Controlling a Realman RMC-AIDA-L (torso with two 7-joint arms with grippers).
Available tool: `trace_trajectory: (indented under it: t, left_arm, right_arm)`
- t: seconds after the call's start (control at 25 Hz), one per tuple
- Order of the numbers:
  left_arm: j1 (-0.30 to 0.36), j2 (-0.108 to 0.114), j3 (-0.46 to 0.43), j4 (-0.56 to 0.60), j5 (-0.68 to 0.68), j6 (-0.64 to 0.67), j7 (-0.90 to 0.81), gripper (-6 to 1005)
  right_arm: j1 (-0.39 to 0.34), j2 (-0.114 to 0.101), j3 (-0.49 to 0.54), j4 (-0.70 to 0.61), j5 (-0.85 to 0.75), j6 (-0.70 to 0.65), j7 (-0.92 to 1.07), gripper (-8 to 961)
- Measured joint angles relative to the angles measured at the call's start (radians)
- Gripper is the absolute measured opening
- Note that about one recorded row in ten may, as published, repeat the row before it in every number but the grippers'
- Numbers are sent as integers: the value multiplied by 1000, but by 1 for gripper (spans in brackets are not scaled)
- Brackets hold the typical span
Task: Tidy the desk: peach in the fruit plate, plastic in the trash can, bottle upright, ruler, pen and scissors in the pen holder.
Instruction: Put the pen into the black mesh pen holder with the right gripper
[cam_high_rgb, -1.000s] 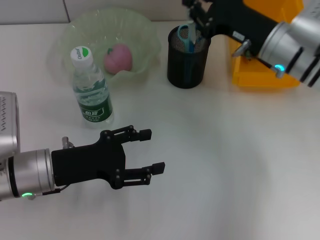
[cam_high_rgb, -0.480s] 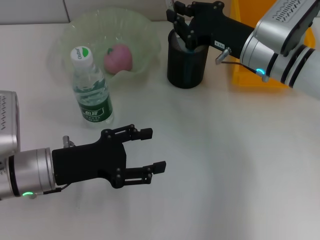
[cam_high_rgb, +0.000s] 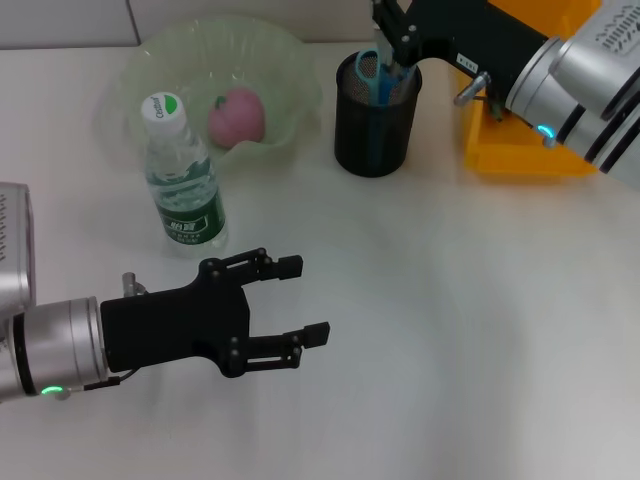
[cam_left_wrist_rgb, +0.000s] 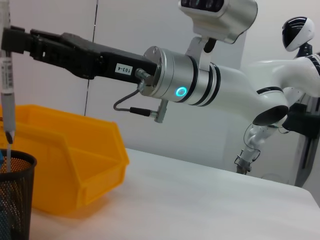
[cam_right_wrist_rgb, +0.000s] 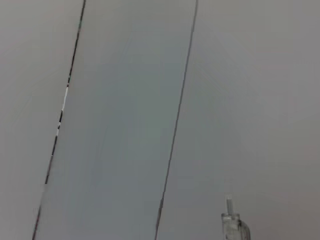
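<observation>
Fingers of left gripper (cam_high_rgb: 300, 300): spread, empty, near left over white table (cam_high_rgb: 480, 330). Right gripper (cam_left_wrist_rgb: 9, 41): clamped on slim pen (cam_left_wrist_rgb: 7, 95), tip over black mesh pen holder (cam_high_rgb: 375, 115); blue-handled scissors (cam_high_rgb: 375, 72) inside. Round pink peach (cam_high_rgb: 237, 115) in scalloped green fruit plate (cam_high_rgb: 290, 60); clear bottle (cam_high_rgb: 185, 180) upright. Yellow trash can (cam_high_rgb: 520, 150) far right. Judged nearly finished.

1. Right arm (cam_left_wrist_rgb: 90, 57): small white sticker with black print, reads "103-4" in the left wrist view. The same sticker shows in the head view, but is unreadable there.
2. Bottle (cam_high_rgb: 186, 190): green label with white print, too small to read.
3. Bottle cap (cam_high_rgb: 161, 106): green-and-white logo, lettering not legible.
4. Pen (cam_left_wrist_rgb: 7, 75): barrel carries fine black print, unreadable.
5. Nothing else readable.
</observation>
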Motion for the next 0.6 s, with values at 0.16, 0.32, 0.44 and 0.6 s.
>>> trace_trajectory:
  t: [0.16,0.32,0.44,0.6]
  left_arm:
    - [5,0,0,0,-1,12,6,813]
    - [6,0,0,0,-1,21,6,813]
    - [5,-1,-1,0,-2,21,7,813]
    - [0,-2,-8,2,-4,21,7,813]
  right_arm:
    - [-1,0,-57,13,114,0,-93,174]
    - [12,0,-89,41,174,7,-80,174]
    - [44,0,-89,92,176,9,-22,173]
    - [96,0,-90,178,177,14,37,174]
